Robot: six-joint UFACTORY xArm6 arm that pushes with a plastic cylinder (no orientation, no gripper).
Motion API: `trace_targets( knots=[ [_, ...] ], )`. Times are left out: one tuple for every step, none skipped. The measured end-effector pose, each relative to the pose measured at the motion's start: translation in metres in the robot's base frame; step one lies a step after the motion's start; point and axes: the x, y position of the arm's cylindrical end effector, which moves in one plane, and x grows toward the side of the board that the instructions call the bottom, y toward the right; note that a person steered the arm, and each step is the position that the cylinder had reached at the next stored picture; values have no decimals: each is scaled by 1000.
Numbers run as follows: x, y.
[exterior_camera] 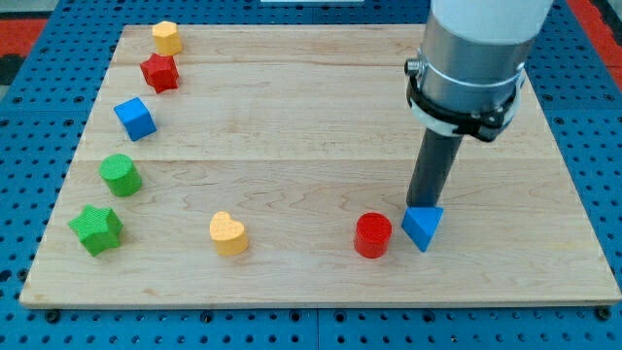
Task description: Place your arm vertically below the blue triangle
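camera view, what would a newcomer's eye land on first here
The big grey arm coming down from the view's top right grabs attention first; its dark rod ends with my tip right at the top edge of the blue triangle, with the red cylinder just to the triangle's left. Next comes the arc of blocks along the view's left, from the yellow block at the top down to the green star.

- You are not seeing any readable text, label, brand, number or sign anywhere in this view.
- The wooden board [321, 126] is showing only bare grain.
- The coloured blocks are carrying no markings.
- The arm's grey collar [466, 73], toward two o'clock, is showing no lettering.
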Motion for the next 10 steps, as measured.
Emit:
trace_targets(
  knots=[
    [7,0],
    [5,-6],
    [-9,50],
    [12,107],
    [55,107],
    [83,107],
    [85,101],
    [71,78],
    [79,49],
    [79,15]
  ],
)
